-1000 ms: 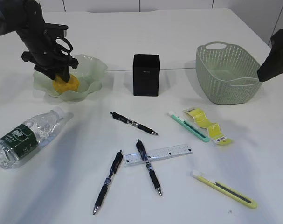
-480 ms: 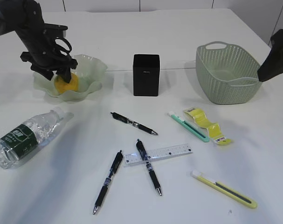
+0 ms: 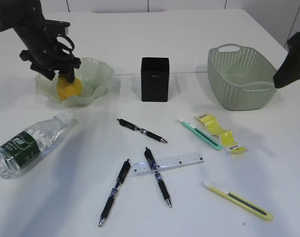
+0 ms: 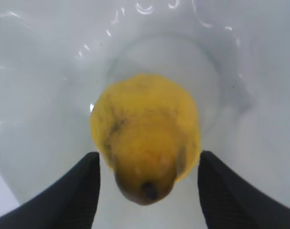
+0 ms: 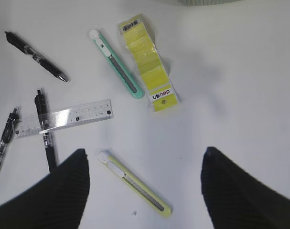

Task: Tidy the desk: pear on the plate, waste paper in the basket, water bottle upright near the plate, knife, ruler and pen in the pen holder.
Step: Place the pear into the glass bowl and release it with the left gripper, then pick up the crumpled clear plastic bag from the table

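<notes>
The yellow pear (image 3: 68,89) (image 4: 145,129) lies in the pale green plate (image 3: 98,74) (image 4: 35,81). My left gripper (image 3: 62,75) (image 4: 148,160) hangs just above it, open, one finger on each side and clear of the fruit. The water bottle (image 3: 28,143) lies on its side at the front left. The black pen holder (image 3: 155,79) stands mid-desk, the basket (image 3: 241,74) at the right. The waste paper (image 3: 220,131) (image 5: 147,64), two knives (image 3: 201,134) (image 3: 238,200), the ruler (image 3: 169,163) (image 5: 63,117) and three pens (image 3: 141,131) lie loose. My right gripper (image 5: 145,157) is open and empty, high over the yellow knife (image 5: 135,183).
One pen (image 3: 157,175) lies across the ruler and another (image 3: 115,190) lies just left of it. The right arm (image 3: 293,66) hangs beside the basket's right wall. The teal knife (image 5: 115,64) lies right beside the waste paper.
My left gripper has opened off the pear and risen a little. The pear stays in the plate. The right arm has not moved.
</notes>
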`<control>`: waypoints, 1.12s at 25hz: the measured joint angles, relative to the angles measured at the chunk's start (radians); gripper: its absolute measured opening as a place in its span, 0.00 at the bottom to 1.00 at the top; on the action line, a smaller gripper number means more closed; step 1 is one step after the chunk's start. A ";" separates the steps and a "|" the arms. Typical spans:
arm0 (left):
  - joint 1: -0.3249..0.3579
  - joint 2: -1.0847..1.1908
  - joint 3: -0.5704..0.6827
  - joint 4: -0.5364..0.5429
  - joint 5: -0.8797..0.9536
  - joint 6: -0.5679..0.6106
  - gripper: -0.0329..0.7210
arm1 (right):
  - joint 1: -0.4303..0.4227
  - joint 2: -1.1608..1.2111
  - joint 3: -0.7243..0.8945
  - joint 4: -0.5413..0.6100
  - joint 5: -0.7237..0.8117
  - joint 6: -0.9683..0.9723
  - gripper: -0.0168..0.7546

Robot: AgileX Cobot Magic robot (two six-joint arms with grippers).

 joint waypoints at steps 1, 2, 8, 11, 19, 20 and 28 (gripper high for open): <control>0.000 -0.010 0.000 0.000 0.000 0.000 0.65 | 0.000 0.000 0.000 0.000 0.001 0.000 0.76; 0.000 -0.020 0.000 0.000 0.000 0.000 0.65 | 0.000 0.000 0.000 0.000 0.001 0.000 0.76; 0.002 -0.096 0.000 0.000 0.014 0.000 0.65 | 0.000 0.000 0.000 0.000 0.002 0.000 0.76; 0.002 -0.136 0.000 0.000 0.068 0.000 0.65 | 0.000 0.000 0.000 0.000 0.002 0.000 0.76; 0.002 -0.253 0.000 0.016 0.223 0.000 0.65 | 0.000 0.000 0.000 0.000 0.007 0.000 0.76; 0.002 -0.270 0.000 0.016 0.231 0.000 0.65 | 0.000 0.000 0.000 0.000 0.010 0.000 0.76; 0.002 -0.394 0.000 0.017 0.241 0.019 0.64 | 0.000 0.002 0.000 0.004 0.056 -0.047 0.76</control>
